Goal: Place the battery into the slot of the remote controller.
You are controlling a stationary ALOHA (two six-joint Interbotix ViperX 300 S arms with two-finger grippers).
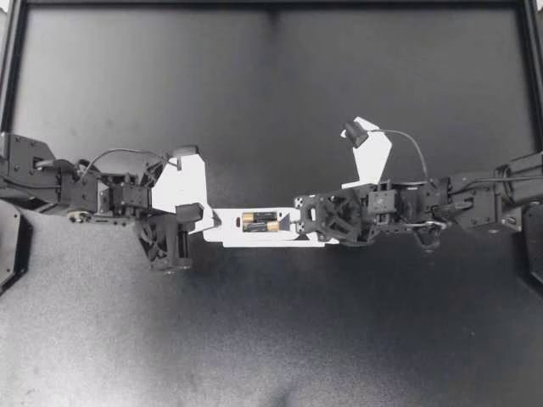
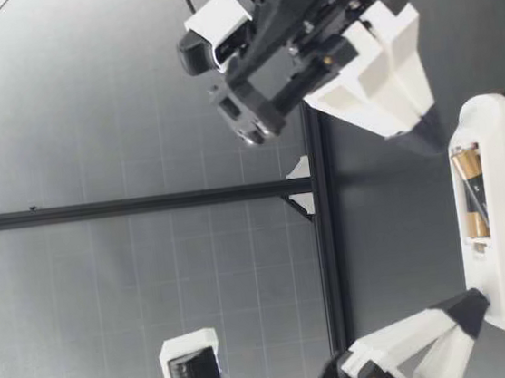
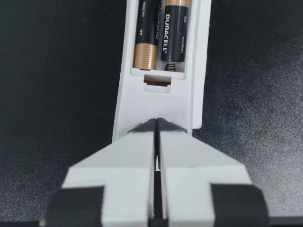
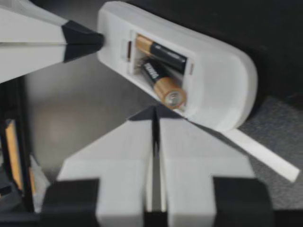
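1. The battery (image 4: 163, 85) is half home. Its far end is down in the slot (image 4: 158, 66), but its gold end rides up over the compartment's edge.
2. A second battery (image 4: 161, 51) lies flat beside it, so the open compartment holds both cells and only one is seated.
3. The remote controller (image 1: 227, 229) lies back-up on the table (image 1: 271, 102), at the centre of the top view's frame.
4. My right gripper (image 1: 299, 224), just right of centre, has its fingers pressed together on nothing. The tips are just beside that raised gold end, and I cannot tell if they touch it.
5. My left gripper (image 1: 208, 222), left of centre, is also pressed together and empty, its dark tips butted against the remote's other end.
6. The step, as I judge it, is to push the gold end straight down with the closed tips, slowly. The left gripper should brace so the remote cannot slide. A skewed push could let the spring flick the battery out.
7. A thin white strip (image 4: 260, 152) lies on the table, partly under the remote.
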